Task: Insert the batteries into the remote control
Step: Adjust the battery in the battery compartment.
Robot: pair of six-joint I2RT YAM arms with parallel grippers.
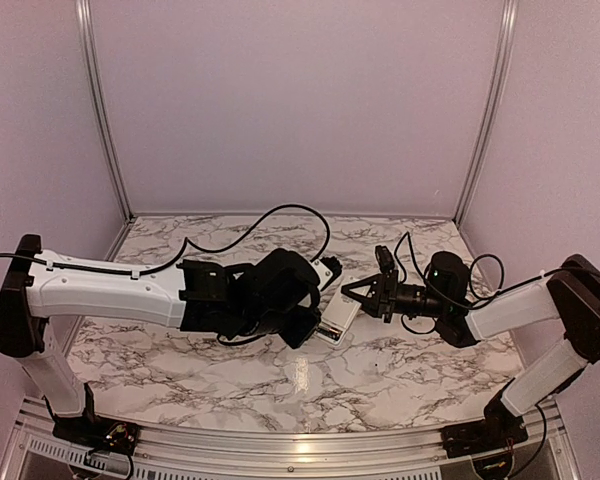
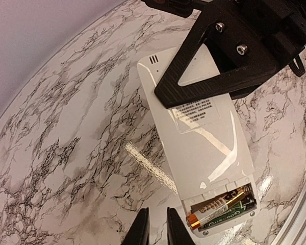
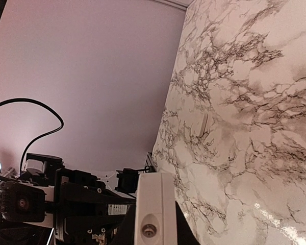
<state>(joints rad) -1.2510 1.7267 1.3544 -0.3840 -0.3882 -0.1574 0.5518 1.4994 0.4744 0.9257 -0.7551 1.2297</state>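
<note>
Remote control [image 1: 338, 320] clamped at one end, battery bay open.
Top view: it sits at mid-table [image 1: 230, 385], with the right claw [image 1: 355, 297] closed on the end nearer the right arm. Left wrist view: its back faces up and the batteries [image 2: 222, 208] sit in the open bay; the left claw [image 2: 158, 229] is narrow, empty and just beside that bay. Right wrist view: the handset's end fills the right claw. It looks like light, stiff, glossy plastic, likely slippery; grip the long edges, away from the bay.
</note>
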